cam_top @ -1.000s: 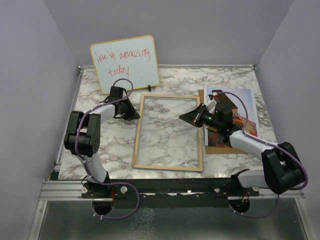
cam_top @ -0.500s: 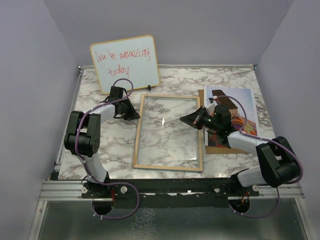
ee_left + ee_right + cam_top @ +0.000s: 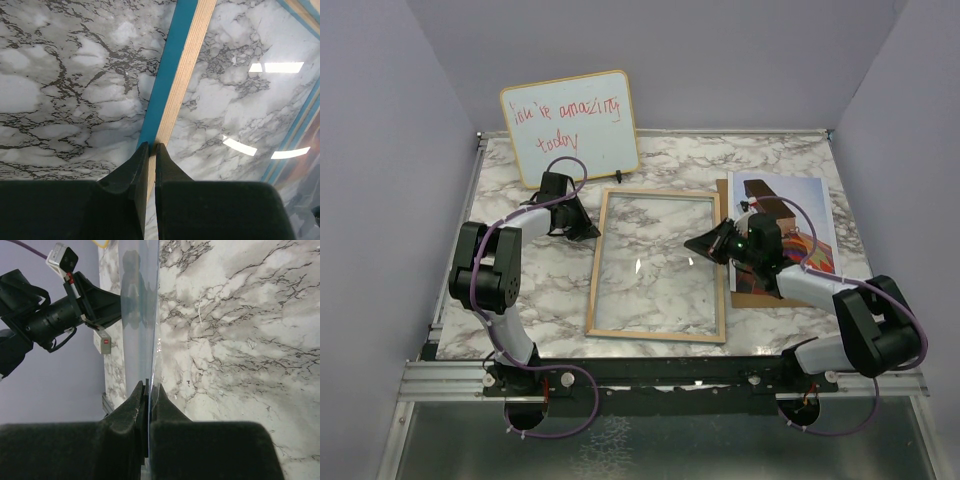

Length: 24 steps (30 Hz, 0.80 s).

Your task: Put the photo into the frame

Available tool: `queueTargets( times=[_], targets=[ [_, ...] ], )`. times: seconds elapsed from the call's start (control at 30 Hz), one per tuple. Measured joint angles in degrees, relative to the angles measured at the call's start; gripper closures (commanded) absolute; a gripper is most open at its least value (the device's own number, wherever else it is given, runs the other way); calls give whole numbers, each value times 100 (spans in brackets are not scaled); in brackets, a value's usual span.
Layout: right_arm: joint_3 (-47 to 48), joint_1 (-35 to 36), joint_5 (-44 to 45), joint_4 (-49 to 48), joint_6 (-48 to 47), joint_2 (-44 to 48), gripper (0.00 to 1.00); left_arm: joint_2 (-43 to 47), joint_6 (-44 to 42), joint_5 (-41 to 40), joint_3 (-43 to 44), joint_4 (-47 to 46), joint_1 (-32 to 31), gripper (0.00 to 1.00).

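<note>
One whiteboard (image 3: 570, 124), red handwriting: "you're amazing today"; frame (image 3: 655, 332) nearby.

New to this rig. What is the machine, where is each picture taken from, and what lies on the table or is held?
Two robot arms are bolted at the near edge of a table. One picture looks down from above; the other two come from a camera on each wrist. On the table lie a frame and a balloon photo on a brown board; a whiteboard stands at the back. The left claw pinches the frame's edge. The right claw is shut on a clear pane.
</note>
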<state>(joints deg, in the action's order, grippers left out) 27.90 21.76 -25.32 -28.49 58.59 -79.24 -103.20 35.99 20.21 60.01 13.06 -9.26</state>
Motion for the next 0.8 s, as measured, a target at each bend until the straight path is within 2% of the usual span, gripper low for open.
queueTargets(
  times=[0.37, 0.8],
  targets=[
    [-37, -13, 225, 162, -409, -61, 100, -20, -20, -31, 50, 72, -15, 88],
    [-273, 31, 308, 133, -452, -299, 100, -59, -24, -98, 96, 83, -20, 83]
  ],
)
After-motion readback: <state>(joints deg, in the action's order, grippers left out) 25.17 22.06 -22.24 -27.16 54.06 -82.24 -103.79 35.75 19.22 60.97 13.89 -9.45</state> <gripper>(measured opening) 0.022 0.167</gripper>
